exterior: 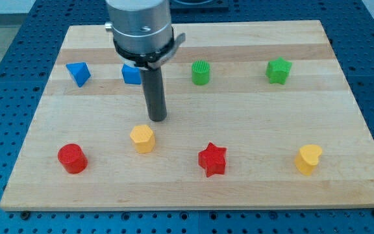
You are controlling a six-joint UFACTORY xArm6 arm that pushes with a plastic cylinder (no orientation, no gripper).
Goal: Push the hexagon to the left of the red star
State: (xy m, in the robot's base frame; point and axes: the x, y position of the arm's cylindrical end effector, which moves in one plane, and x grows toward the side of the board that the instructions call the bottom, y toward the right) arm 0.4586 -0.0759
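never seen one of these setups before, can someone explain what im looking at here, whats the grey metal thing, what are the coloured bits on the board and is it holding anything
The grey metal cylinder at the view's top is the end of a robot arm. It has no jaws and holds nothing; it ends in a dark rod, and my tip slides along the board to push blocks about.

There is one picture, from a camera looking down at a wooden board; where it is mounted is not on record.

On the board, the far row holds a blue block, another blue block partly hidden by the arm, a green block and a green star. The near row holds a red cylinder, the yellow hexagon, the red star and a yellow heart-like block.

My tip sits just above and slightly right of the hexagon, which lies left of the red star.
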